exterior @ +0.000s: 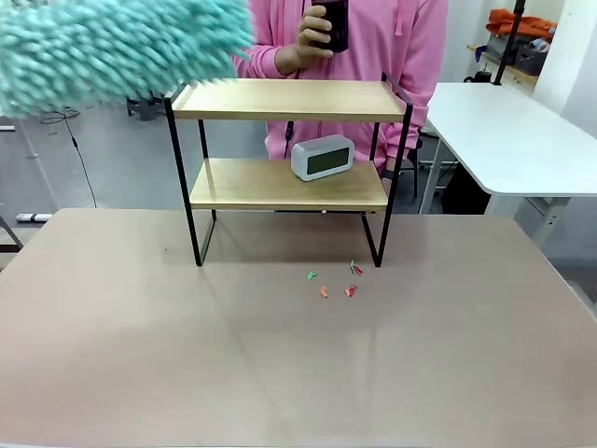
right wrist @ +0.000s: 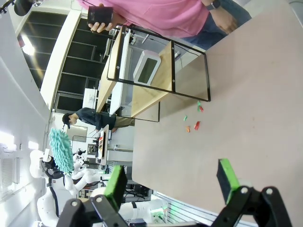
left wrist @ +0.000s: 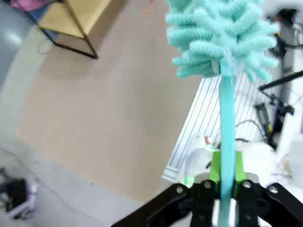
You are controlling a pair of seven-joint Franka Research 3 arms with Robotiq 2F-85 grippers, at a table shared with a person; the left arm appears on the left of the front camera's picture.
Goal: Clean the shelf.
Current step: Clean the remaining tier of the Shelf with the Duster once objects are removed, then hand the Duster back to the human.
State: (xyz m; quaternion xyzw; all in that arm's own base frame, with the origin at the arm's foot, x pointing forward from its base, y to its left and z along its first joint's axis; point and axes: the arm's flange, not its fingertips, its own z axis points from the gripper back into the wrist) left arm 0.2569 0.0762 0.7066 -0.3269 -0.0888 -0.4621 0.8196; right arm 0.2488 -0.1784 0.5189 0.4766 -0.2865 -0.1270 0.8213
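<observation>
Clamped in the left claw (left wrist: pixel 226 166): the turquoise handle (left wrist: pixel 227 118) of a fluffy duster (left wrist: pixel 222 38), pinched between the green pads (left wrist: pixel 215 165) at the bottom of the left wrist frame and running straight up to the mop head at the top. Spread wide and holding nothing: the right claw (right wrist: pixel 171 180), low in the right wrist frame above the bench (exterior: pixel 280 373).

Outward from the duster head to the shelf (exterior: pixel 280 99): mid-frame in the front view, at the far part of the bench, top board lying left to right. Duster head in the upper left of that frame, overlapping the board's left end at or slightly above its level; touching or apart, cannot tell. Nearer by far, judging from this: the left arm. Probably calls for a sweep rightward along the board's long axis.

Open room: top board bare from end to end. On the lower board, right of centre, a small grey clock (exterior: pixel 323 157), with little headroom beneath the upper board. Behind the shelf, a person in pink (exterior: pixel 410 56) with a dark phone (exterior: pixel 331 23) above the top board's middle. Near the front right leg, a few coloured scraps (exterior: pixel 334 283) on the bench.
</observation>
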